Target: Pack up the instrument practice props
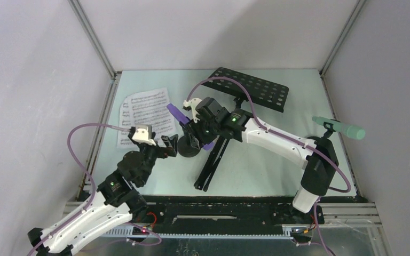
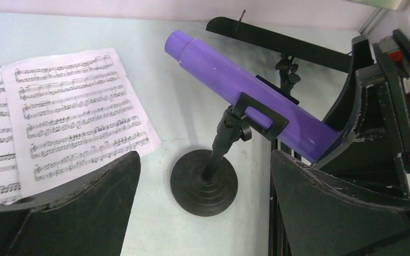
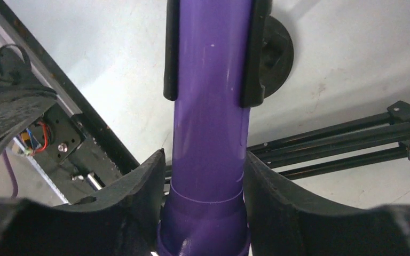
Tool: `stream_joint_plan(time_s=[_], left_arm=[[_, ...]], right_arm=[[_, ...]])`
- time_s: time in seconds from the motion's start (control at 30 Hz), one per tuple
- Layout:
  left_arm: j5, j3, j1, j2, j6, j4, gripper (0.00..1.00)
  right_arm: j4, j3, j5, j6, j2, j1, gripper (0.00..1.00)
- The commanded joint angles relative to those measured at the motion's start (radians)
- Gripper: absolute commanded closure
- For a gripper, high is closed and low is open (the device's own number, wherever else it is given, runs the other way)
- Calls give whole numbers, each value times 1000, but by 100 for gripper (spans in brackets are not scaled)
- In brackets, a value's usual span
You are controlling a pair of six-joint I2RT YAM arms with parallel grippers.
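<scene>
R gripper [image 3: 207,170]: clamped on purple mic [image 2: 208,69], mic sits in holder [image 2: 204,184] clip.
L gripper [image 2: 204,156]: jaws wide apart, near holder base.

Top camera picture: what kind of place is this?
Probably a robot practice booth, not a music room: plain walls box in a table, left arm and right arm are bolted at its edge, and the purple microphone and sheet music look like props.

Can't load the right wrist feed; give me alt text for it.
A purple tube-shaped microphone runs up the centre, the right gripper's black fingers touching both sides of its lower end. Higher up, a black holder clip grips it; black tripod legs lie on the pale table at right.
</scene>
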Motion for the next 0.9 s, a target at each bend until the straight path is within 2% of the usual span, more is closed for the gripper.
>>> stream_joint_plan(time_s=[0.0, 0.17, 0.3, 0.47, 0.7, 0.8, 0.87], left_arm=[[10, -62, 5, 14, 28, 163, 0], [112, -131, 5, 21, 95, 276, 0], [152, -164, 5, 14, 113, 294, 0], [172, -252, 6, 34, 184, 450, 0], [110, -328, 5, 137, 167, 635, 1], [116, -330, 6, 220, 172, 738, 7], [112, -322, 5, 283, 176, 796, 16]], right_arm=[[-60, 78, -106, 16, 22, -14, 47], [-54, 90, -98, 5, 8, -12, 65], [-69, 112, -105, -20, 3, -18, 100], [-94, 141, -196, -19, -3, -40, 100], [-168, 208, -259, -10, -8, -53, 100], [-175, 207, -253, -11, -7, -53, 100], [-177, 204, -255, -9, -4, -52, 100]])
